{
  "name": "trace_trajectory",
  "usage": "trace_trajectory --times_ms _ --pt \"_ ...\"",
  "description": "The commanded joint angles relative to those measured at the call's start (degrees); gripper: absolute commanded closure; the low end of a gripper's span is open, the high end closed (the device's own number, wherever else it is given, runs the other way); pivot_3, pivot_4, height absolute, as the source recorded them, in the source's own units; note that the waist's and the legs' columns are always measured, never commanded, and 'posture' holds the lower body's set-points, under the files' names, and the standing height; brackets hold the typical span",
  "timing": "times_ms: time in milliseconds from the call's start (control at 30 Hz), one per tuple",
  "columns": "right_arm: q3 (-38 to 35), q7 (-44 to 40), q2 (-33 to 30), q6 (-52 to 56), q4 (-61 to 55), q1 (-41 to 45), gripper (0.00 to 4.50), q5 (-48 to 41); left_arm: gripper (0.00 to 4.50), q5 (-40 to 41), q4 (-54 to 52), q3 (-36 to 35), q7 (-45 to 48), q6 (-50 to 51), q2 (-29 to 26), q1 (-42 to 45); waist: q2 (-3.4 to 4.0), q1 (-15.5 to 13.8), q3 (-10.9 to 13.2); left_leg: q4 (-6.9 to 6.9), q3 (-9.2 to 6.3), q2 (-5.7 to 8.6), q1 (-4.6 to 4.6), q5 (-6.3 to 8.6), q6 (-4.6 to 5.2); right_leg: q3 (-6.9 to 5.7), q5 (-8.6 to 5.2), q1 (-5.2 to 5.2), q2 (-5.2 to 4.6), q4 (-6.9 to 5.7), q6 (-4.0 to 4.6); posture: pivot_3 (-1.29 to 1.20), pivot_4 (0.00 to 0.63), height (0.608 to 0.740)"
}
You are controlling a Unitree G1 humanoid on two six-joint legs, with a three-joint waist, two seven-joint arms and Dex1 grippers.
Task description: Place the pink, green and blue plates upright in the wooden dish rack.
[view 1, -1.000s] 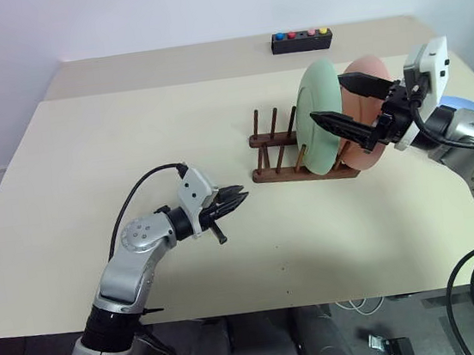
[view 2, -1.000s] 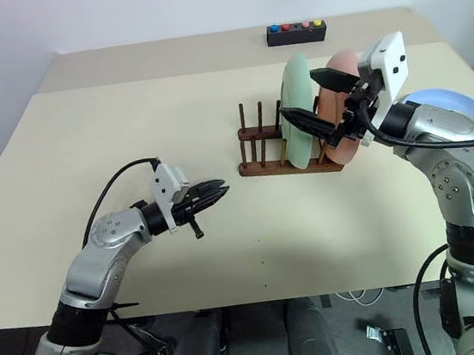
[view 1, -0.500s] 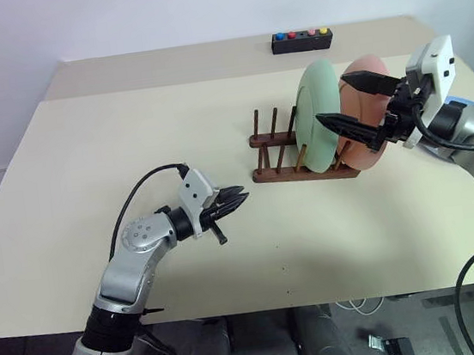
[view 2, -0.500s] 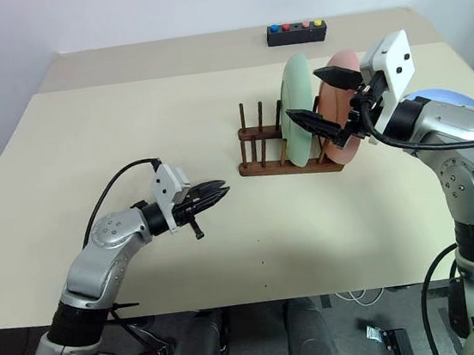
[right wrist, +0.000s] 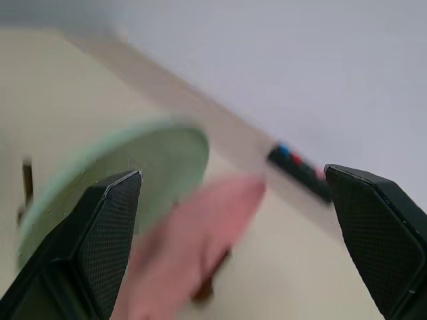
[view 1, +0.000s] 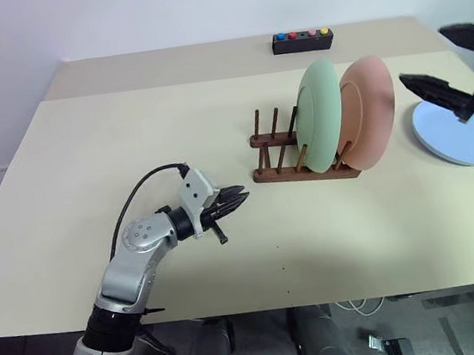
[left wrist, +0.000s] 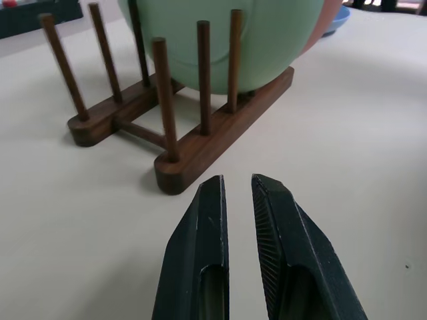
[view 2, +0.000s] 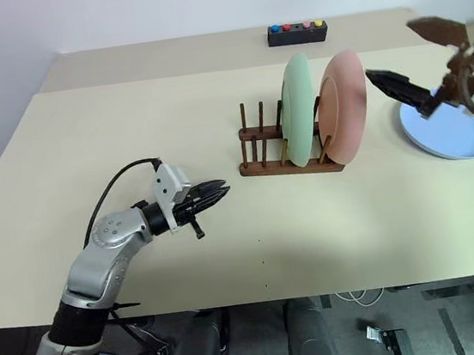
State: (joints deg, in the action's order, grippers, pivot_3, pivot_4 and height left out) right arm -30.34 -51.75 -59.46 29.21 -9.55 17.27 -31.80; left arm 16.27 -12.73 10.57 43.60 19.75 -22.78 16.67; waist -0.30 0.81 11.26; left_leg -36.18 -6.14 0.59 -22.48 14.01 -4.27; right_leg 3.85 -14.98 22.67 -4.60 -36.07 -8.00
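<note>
So the wooden dish rack [view 1: 303, 154] sits toward the right half of the table [view 1: 128, 139], roughly midway between the front and back edges. 2 plates are already standing upright in it at its right end: the green plate [view 1: 319, 115] and, right beside it on the side nearer the table's right edge, the pink plate [view 1: 371, 124]. They both lean a bit to the right and look like they're touching or nearly so, can't quite tell. The pegs at the rack's left end are free.

The blue plate [view 1: 463, 131] lies flat on the table near the right edge, well apart from the rack.

The right gripper [view 2: 411, 61] hangs in the air above the blue plate, between it and the pink plate, not touching either. Its 2 black fingers [view 1: 434, 89] are spread wide with nothing between them. In the right wrist view the green and pink plates show up blurry between those fingers.

The left gripper [view 1: 235, 200] hovers low over the table, left of the rack and a bit closer to the front edge, pointing at the rack's left end. Its fingers [left wrist: 200, 260] are pressed nearly together with just a thin slit, holding nothing.

At the back edge of the table there's a black box with coloured buttons [view 1: 302, 40], well apart from everything else.
</note>
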Motion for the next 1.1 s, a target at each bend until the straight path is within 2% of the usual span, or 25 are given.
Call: trace_trajectory --times_ms 33,167,267,400,733,833,1067,1100 --pt "-3.8 -3.3 -4.2 -3.4 5.3 -5.3 0.04 5.3 3.9 0.3 -0.4 0.2 0.6 -0.7 0.4 1.2 0.0 0.0 0.0 0.0 0.01 0.0 0.0 0.0 0.0 0.0 0.0 0.0 0.0 0.0 0.0 0.0 0.15 0.734" --pt "0.5 -3.0 -5.7 -8.5 12.9 -8.6 0.04 11.7 3.9 0.4 0.1 0.3 1.3 -0.9 0.7 1.9 0.0 0.3 0.0 -0.04 0.05 0.0 0.02 0.0 0.0 0.03 0.0 -0.01 -0.01 0.0 0.0 0.0 0.15 0.734" --pt "5.3 -1.6 -4.3 -11.1 18.7 -6.6 0.04 15.3 3.9 0.6 0.3 0.3 1.8 -0.7 0.9 2.3 0.02 0.6 0.0 -0.01 0.1 -0.01 0.08 0.0 0.0 0.05 -0.05 -0.01 0.0 -0.02 0.09 0.0 0.15 0.734" --pt "14.6 2.9 -1.7 -14.2 31.4 0.7 0.04 22.7 3.9 0.4 -0.4 0.1 1.9 -0.6 0.6 1.8 0.02 1.0 0.0 -0.04 0.1 -0.02 0.07 0.0 -0.01 0.05 0.01 -0.02 -0.01 -0.02 0.0 0.0 0.15 0.734" --pt "23.7 7.1 1.2 -20.4 54.5 13.7 0.04 30.5 3.9 0.6 -2.2 -0.3 1.4 0.1 0.1 0.6 0.04 1.6 0.0 0.02 0.08 0.0 0.06 0.0 -0.01 0.06 0.01 0.0 -0.02 -0.02 -0.02 0.0 0.15 0.734" --pt "24.0 6.4 1.7 -20.0 55.7 14.8 0.91 30.6 3.9 0.6 -2.5 -0.4 1.2 0.2 -0.2 0.4 0.05 1.6 0.0 0.01 0.08 0.0 0.06 0.0 -0.01 0.06 0.02 -0.01 -0.02 -0.01 -0.03 0.0 0.15 0.734" --pt "24.0 6.7 2.5 -20.2 54.8 13.9 4.47 30.6 3.9 0.6 -2.7 -0.3 1.2 0.6 -0.5 0.4 0.05 1.6 0.0 0.0 0.07 0.0 0.06 0.0 -0.01 0.06 0.02 -0.02 -0.02 -0.02 -0.03 0.0 0.15 0.734" --pt "24.0 7.0 2.6 -20.2 54.7 13.7 4.47 30.7 3.9 0.6 -2.8 -0.3 1.2 0.6 -0.5 0.5 0.03 1.6 0.0 0.0 0.07 0.0 0.06 0.0 -0.01 0.06 0.02 -0.03 -0.02 -0.02 -0.03 0.0 0.15 0.734"
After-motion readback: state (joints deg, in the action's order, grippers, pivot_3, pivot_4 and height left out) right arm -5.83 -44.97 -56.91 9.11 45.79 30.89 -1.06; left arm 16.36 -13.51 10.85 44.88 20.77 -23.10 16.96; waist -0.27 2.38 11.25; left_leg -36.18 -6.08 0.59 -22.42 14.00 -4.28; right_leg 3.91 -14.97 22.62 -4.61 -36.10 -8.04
